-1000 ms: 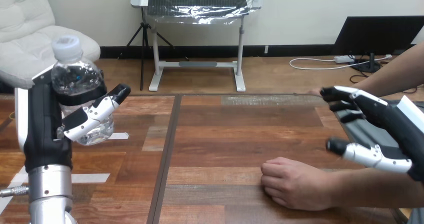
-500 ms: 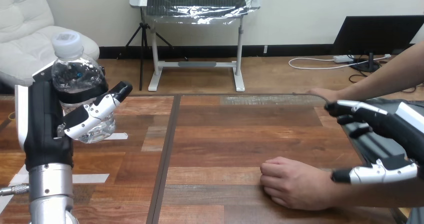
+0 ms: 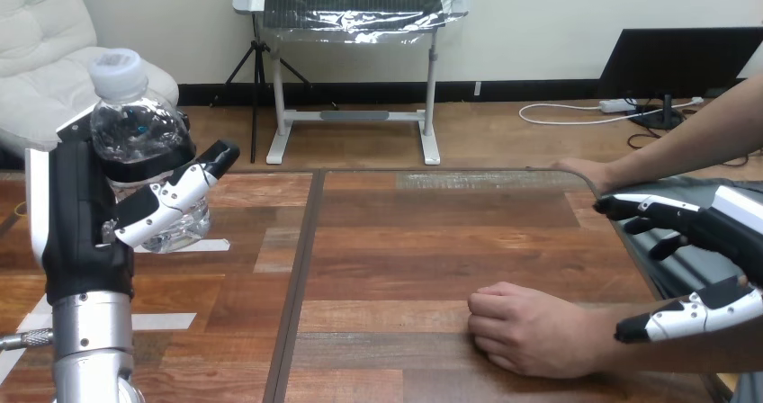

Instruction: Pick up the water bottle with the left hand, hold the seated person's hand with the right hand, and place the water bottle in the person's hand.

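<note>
Left arm: silver forearm rises near-vertical from the bottom-left corner, with the left hand raised well above the table, palm side facing toward the view's right. Its fingers are curled round the water bottle and wrap its lower half; grasp looks firm. The bottle is off the table, roughly upright with a slight lean, and its white cap sits above the top of the hand. The clear body shows between the fingers and the palm. Right arm: enters from the right edge, right hand held low over the table's right side with its back turned up. Its fingers reach toward the view's left, relaxed and spread, grasping nothing. The thumb is set wide apart below them, pointing left, and lies across the person's forearm just behind the wrist. Contact between thumb and forearm: cannot tell. Nothing is curled round the wrist. The person's near hand rests on the table at lower right, loosely closed with knuckles toward the left, well apart from the bottle. The person's far hand rests on the table's far edge, beyond the right hand's fingertips and apart from them.
</note>
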`<action>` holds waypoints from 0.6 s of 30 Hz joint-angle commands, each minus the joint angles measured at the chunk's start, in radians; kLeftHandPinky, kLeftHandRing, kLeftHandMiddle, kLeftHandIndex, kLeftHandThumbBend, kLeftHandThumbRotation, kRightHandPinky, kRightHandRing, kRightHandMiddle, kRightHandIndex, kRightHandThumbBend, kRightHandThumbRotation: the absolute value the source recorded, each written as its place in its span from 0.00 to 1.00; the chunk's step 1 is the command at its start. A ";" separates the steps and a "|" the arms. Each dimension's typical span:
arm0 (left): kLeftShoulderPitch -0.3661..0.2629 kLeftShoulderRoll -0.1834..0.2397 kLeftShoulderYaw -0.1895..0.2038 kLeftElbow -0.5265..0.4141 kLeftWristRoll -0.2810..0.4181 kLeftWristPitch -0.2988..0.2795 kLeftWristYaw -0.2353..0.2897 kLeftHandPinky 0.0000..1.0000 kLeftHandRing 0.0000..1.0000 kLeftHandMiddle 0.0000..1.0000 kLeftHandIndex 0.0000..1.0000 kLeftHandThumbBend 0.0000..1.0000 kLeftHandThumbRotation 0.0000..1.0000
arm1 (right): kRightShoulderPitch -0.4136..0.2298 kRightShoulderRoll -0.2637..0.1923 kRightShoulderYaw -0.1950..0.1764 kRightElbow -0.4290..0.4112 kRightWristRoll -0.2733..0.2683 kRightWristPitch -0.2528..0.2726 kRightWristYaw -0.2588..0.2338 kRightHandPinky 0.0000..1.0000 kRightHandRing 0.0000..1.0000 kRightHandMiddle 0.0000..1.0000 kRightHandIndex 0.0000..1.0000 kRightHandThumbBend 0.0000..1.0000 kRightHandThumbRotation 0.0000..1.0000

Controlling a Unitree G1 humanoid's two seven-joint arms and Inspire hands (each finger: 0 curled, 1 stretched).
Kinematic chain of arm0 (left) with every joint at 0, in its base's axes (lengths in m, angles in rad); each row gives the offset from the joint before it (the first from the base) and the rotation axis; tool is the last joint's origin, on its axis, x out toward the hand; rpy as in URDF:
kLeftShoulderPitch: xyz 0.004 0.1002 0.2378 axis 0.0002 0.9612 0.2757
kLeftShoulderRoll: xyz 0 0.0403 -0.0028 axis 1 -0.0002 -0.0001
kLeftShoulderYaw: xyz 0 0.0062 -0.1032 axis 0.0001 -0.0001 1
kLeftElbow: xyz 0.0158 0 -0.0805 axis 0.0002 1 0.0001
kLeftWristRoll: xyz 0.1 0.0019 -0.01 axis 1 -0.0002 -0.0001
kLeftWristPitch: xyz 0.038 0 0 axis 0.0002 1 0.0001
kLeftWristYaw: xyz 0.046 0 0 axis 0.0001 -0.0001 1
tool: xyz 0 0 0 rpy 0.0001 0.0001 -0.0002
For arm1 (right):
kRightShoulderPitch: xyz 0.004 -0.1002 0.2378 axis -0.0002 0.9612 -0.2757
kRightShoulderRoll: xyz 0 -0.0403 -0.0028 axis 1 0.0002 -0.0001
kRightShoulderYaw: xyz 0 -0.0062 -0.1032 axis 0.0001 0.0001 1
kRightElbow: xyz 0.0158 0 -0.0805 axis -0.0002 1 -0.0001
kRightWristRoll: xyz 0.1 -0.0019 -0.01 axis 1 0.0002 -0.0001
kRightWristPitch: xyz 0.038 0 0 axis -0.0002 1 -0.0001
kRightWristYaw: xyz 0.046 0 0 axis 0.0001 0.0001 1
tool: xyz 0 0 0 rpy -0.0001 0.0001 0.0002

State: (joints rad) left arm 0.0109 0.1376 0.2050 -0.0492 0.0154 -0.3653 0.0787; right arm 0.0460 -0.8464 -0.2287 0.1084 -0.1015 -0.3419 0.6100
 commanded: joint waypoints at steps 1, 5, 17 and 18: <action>-0.040 -0.001 -0.003 -0.049 -0.014 -0.007 -0.006 0.23 0.30 0.35 0.40 0.62 0.00 | -0.084 -0.039 0.027 0.010 -0.037 -0.004 -0.005 0.75 0.90 0.91 0.90 1.00 0.35; -0.042 -0.001 -0.004 -0.045 -0.019 -0.010 -0.009 0.23 0.30 0.35 0.40 0.61 0.00 | -0.099 -0.049 0.043 0.032 -0.073 -0.018 -0.006 0.77 0.91 0.91 0.89 1.00 0.32; -0.048 -0.002 -0.003 -0.032 -0.020 0.005 -0.010 0.23 0.30 0.35 0.40 0.61 0.00 | -0.143 -0.072 0.089 0.084 -0.155 -0.057 -0.011 0.79 0.90 0.90 0.86 1.00 0.26; -0.049 -0.002 -0.003 -0.031 -0.020 0.004 -0.010 0.23 0.30 0.35 0.40 0.61 0.00 | -0.146 -0.073 0.092 0.088 -0.159 -0.060 -0.011 0.79 0.90 0.90 0.86 1.00 0.26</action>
State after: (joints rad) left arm 0.0108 0.1365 0.2052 -0.0491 0.0044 -0.3555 0.0717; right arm -0.0276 -0.8764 -0.1589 0.1818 -0.2409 -0.3724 0.6100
